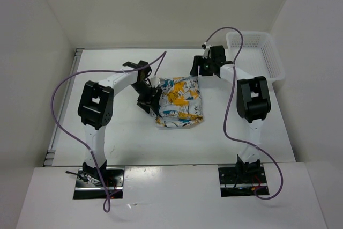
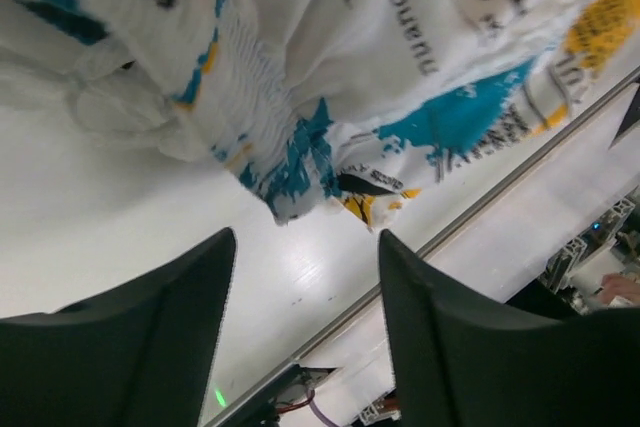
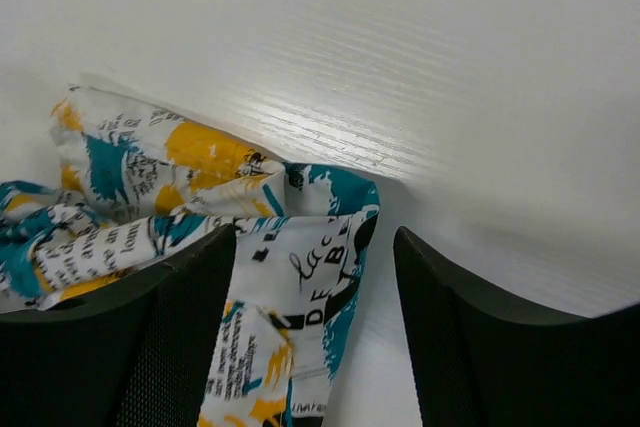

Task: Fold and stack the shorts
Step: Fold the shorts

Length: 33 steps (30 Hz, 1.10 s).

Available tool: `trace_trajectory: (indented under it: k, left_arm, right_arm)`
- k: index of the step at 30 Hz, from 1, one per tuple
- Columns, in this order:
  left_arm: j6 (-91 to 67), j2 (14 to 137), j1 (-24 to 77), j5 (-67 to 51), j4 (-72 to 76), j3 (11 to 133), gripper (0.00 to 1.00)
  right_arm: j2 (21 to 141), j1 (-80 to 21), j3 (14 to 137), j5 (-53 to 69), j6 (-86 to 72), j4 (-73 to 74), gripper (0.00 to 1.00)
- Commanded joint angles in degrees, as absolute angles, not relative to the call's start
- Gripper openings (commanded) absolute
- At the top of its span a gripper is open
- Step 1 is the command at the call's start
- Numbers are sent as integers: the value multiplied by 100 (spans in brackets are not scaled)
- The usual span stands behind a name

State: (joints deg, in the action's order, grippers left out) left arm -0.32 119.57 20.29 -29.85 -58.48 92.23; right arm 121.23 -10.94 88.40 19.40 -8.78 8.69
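The shorts [image 1: 180,102] lie bunched in a rough rectangle on the white table, white fabric with teal, yellow-orange and black print. My left gripper [image 1: 151,98] is at their left edge, open and empty; in the left wrist view [image 2: 306,277] the shorts [image 2: 330,57] lie just beyond its fingertips. My right gripper [image 1: 196,71] hovers at their far right corner, open; in the right wrist view [image 3: 312,277] a corner of the shorts [image 3: 290,247] lies between the spread fingers [image 3: 180,327], not pinched.
A white plastic mesh basket [image 1: 256,52] stands at the back right of the table. Purple cables loop over both arms. White walls enclose the table [image 1: 134,138] at the back and sides.
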Motion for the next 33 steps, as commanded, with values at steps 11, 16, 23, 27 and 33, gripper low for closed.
trace_trajectory:
  k: [11,16,23,27,33]
  left_arm:
    - [0,12021,1881,-2435,-4482,10598,77]
    - [0,12559,2013,-2242,-4131,10854,55]
    - [0,12832,1960,-1986,-3929,10916,37]
    - [0,12894,1960,-1733,-3929,10916,37]
    - [0,13113,1898,-1424,-3876,10986,37]
  right_arm:
    - [9572,-2108,7157,1985,2301,2037,35]
    - [9256,-2662,6365,1986,2777,2328,15]
    - [9070,-3251,5521,1223,3865,2242,9]
    - [9061,-3428,5265,888,4253,2030,6]
    - [8956,-3647,4957,729,4746,2101,3]
